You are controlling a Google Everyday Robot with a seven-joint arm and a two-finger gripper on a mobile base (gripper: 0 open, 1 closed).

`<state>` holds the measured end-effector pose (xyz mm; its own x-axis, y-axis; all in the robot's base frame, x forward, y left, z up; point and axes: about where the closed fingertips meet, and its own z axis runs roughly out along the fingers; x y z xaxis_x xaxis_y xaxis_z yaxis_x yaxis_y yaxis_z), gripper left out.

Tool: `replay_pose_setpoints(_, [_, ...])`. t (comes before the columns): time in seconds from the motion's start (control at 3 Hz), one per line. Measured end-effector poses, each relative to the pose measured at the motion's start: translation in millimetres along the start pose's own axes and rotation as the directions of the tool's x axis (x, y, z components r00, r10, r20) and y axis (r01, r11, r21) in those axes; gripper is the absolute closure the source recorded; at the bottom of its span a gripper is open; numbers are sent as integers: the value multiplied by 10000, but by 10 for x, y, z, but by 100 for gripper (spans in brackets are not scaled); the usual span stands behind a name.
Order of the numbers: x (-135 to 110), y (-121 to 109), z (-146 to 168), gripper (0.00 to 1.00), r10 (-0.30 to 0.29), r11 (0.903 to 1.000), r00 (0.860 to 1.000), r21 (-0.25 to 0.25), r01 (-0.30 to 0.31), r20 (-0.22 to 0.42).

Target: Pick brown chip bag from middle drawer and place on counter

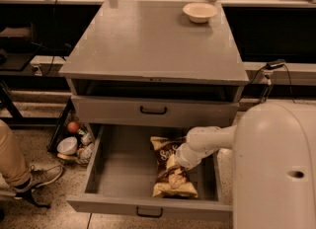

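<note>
pincer [174,172] sits low inside the open middle drawer [118,171], down over the middle of the brown chip bag [164,150], though whether it is clenched or released i cannot tell. the bag lies flat on the right half of the drawer floor; i judge it light, soft, crinkly and slick, with brittle chips inside, so a gentle pinch on a raised fold or cream end seam should serve better than a hard squeeze. above stands the grey tabletop [148,45].
</note>
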<state>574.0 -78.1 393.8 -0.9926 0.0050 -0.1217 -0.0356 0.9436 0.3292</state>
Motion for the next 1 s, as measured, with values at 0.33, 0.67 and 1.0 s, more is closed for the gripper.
replay_pose_setpoints(0.33, [98, 2, -443, 89, -20, 9972, 9968, -740, 80, 804])
replay_pose_setpoints(0.67, [260, -111, -1066, 100, -110, 9929, 9837, -1148, 320, 1794])
replay_pose_setpoints(1.0, [404, -263, -1809, 100, -287, 9954, 9614, -801, 525, 2736])
